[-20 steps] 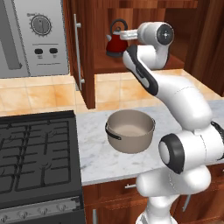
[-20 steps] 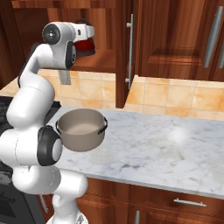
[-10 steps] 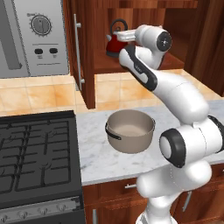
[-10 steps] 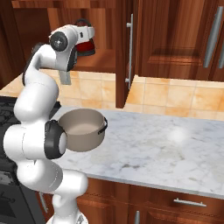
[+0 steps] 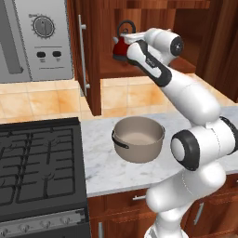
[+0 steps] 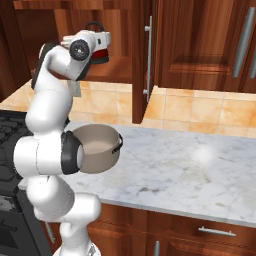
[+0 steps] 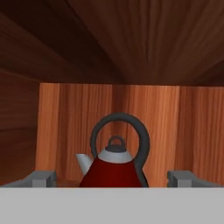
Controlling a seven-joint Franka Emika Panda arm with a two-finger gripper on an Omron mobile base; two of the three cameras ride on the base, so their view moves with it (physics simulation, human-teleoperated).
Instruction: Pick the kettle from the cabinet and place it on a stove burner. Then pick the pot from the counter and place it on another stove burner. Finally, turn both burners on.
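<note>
A white-grey veined marble surface (image 5: 100,162) runs beside a black gas cooktop (image 5: 37,172), carrying a wide taupe-grey metal pot (image 5: 138,138). Inside the open reddish-brown wooden cabinet (image 5: 88,60) stands the small dark-red rounded kettle (image 7: 113,170), upright, between the spread, empty fingers (image 7: 43,178).

- No text, brand, number or sign can be read anywhere.
- The microwave (image 5: 39,39), well off to the side of the gripper (image 7: 113,178), has small dark marks ringing its dial and on its two buttons; they are too blurred to make out.
- The knob strip of the cooktop (image 5: 42,225), far below the gripper, carries no legible marking.
- The kettle (image 7: 114,168), straight ahead of the gripper, bears no label.
</note>
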